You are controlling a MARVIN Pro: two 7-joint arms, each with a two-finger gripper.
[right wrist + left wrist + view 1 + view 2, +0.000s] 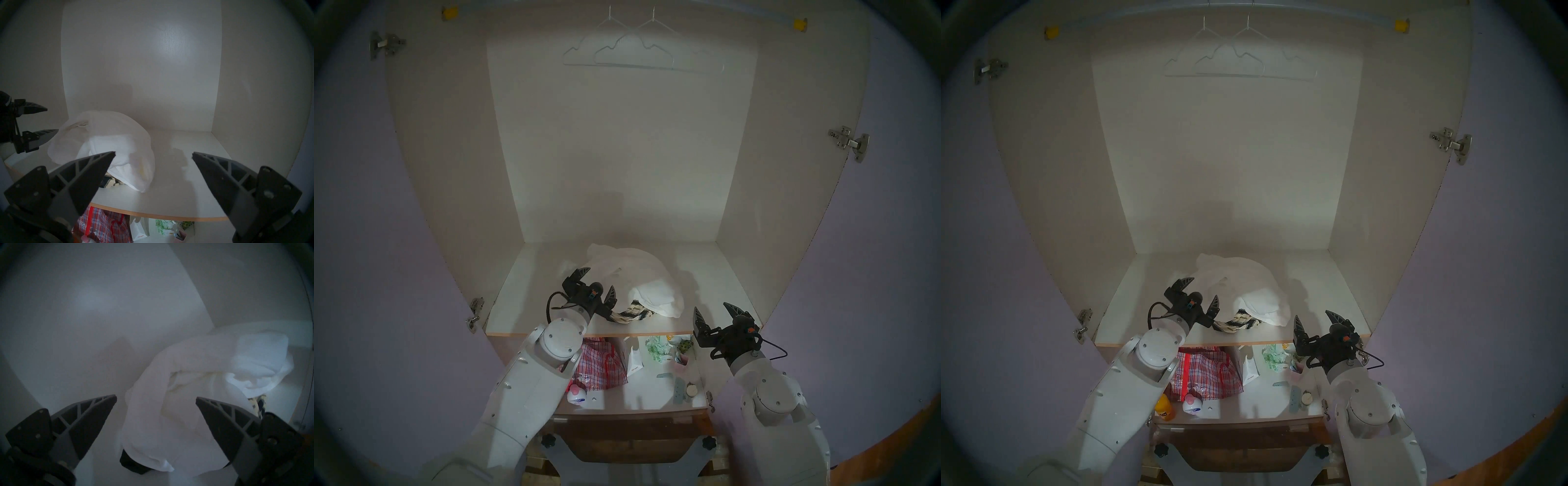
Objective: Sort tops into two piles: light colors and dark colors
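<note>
The left gripper (595, 281) hung over the shelf (517, 298) with its jaws spread wide and empty, pointing toward the far wall and slightly down. Just to its right and a little farther in lay the white top (633, 275), a large, bulky, soft heap with crumpled, rounded folds — it sat directly ahead of the spread jaws in the left wrist view, and whether a fingertip brushed the cloth could not be told. A dark scrap of black fabric (132, 465) peeked out from under the near edge of that white heap, probably the black top, though no buttons showed. The striped top (631, 314), black and cream in a coarse-looking knit, stuck out from under the white heap's near side, its long axis running left to right along the shelf's near edge.

So all the tops were still one mixed heap in the middle of the shelf, nothing sorted yet. The left arm was plainly the nearer one, and the coming grasp likely turned on reaching forward and slightly right into the white cloth.

Farther right, the right gripper (714, 312) hovered at the shelf's near edge, jaws likewise released and empty, well apart from the heap. Below the shelf sat a red plaid bag (602, 363).
</note>
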